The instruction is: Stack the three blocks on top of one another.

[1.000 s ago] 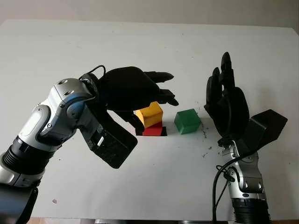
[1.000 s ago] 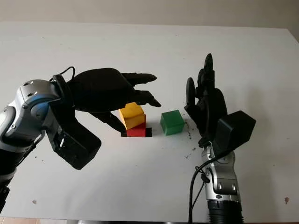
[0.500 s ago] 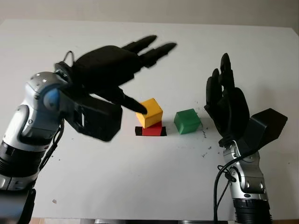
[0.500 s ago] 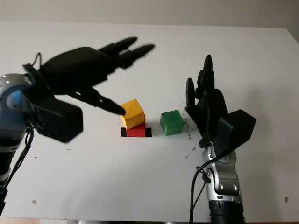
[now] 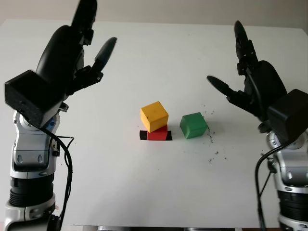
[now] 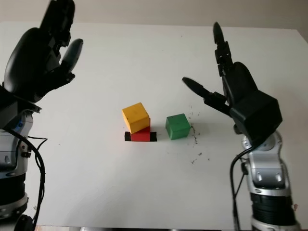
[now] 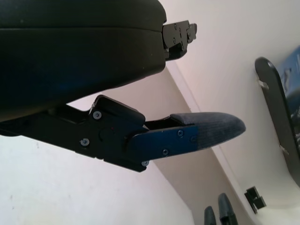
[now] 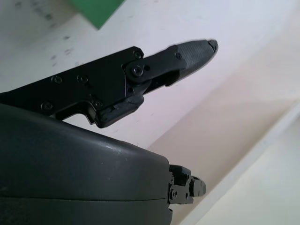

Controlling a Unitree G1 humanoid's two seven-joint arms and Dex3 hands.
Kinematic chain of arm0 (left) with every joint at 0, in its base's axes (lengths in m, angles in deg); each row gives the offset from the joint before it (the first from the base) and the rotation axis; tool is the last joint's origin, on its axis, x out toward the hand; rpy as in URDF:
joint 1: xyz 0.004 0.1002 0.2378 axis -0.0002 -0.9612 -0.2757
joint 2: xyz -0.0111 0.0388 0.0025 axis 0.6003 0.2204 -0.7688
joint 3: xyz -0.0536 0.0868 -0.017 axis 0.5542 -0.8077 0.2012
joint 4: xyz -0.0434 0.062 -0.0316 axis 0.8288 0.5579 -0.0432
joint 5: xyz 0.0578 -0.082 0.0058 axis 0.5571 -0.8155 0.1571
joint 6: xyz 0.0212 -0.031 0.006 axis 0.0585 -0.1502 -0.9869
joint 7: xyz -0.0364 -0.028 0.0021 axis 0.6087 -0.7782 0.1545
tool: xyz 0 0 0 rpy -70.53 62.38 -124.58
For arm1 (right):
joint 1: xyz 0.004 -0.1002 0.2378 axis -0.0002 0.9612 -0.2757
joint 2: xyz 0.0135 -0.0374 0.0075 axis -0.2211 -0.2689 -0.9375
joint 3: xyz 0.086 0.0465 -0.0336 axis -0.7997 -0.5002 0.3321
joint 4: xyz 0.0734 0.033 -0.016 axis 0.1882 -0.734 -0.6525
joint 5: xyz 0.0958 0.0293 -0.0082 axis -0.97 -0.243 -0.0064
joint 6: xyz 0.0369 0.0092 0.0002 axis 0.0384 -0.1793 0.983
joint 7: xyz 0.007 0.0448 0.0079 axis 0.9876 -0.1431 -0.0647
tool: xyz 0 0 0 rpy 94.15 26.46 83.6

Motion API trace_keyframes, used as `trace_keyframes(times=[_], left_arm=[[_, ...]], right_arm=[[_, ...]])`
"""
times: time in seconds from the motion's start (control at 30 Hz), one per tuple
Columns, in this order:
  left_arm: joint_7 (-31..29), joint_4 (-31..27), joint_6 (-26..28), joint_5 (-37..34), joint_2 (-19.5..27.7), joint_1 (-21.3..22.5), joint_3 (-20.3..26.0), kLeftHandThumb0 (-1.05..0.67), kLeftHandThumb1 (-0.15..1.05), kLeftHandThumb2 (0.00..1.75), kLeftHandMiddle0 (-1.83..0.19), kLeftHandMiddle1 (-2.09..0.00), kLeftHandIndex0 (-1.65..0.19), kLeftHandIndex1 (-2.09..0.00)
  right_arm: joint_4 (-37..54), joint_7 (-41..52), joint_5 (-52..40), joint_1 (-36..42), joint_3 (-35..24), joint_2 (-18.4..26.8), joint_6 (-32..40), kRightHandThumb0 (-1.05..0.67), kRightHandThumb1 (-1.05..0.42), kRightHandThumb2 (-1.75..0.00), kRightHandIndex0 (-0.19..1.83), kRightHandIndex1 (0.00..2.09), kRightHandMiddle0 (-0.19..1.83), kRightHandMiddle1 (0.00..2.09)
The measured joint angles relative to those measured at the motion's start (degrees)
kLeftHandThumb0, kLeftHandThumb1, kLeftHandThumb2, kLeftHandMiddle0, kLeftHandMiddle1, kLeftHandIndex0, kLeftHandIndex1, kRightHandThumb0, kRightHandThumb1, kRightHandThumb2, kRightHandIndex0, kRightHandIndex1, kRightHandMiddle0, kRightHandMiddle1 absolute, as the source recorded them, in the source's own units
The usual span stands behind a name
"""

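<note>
Near table centre I see a yellow cube block (image 5: pixel 154 116) sitting on top of a red cube block (image 5: pixel 157 134), rotated a bit relative to it and overhanging toward the left; the red one sits on a black rectangular mark (image 5: pixel 143 135) on the white table (image 5: pixel 144 183). Just beside that stack, on its right w/ a small gap, a green cube block (image 5: pixel 193 124) sits on the table by itself, not touching the others. Dark specks (image 5: pixel 211 155) are scattered on the surface right of the green one.

My left hand (image 5: pixel 72 48) is raised over the table's left side, well apart from the blocks, open, holding nothing, fingers pointing up and away. My right hand (image 5: pixel 250 79) is raised on the right side, also open and holding nothing, thumb (image 5: pixel 219 85) pointing in toward the middle, above and to the right of the green block. From the right wrist cam a corner of the green block (image 8: pixel 96 10) is visible past the hand.
</note>
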Motion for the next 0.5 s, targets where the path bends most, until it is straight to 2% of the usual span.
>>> trace_keyframes(times=[0.1, 0.2, 0.37, 0.5], left_arm=[[0.3, 1.6, -0.2, -2.3, -0.1, -1.8, 0.9, -0.76, 1.05, 0.67, 0.19, 0.00, 0.19, 0.00], [2.0, 3.1, -2.0, -2.8, -0.9, -3.5, 1.6, -0.75, 1.05, 0.66, 0.19, 0.00, 0.19, 0.00], [3.9, 5.9, -3.7, -4.2, -2.9, -6.5, 2.2, -0.73, 1.05, 0.63, 0.19, 0.00, 0.19, 0.00], [5.2, 5.3, -3.7, -3.9, -4.7, -10.4, 1.1, -0.70, 1.05, 0.64, 0.19, 0.00, 0.19, 0.00]], right_arm=[[3.3, 3.6, 1.4, -0.2, 0.2, 3.4, 2.2, -0.72, -0.79, -0.04, -0.04, 0.08, 0.27, 0.15], [4.6, 6.5, 4.1, -0.3, 1.4, 6.7, 1.6, -0.75, -0.79, -0.05, 0.00, 0.09, 0.34, 0.13], [6.6, 13.0, 10.1, -1.1, 4.6, 13.2, 0.7, -0.71, -0.77, -0.05, 0.05, 0.09, 0.41, 0.11], [8.2, 16.1, 13.8, -2.0, 6.9, 15.4, 0.6, -0.68, -0.75, -0.05, 0.07, 0.08, 0.45, 0.09]])
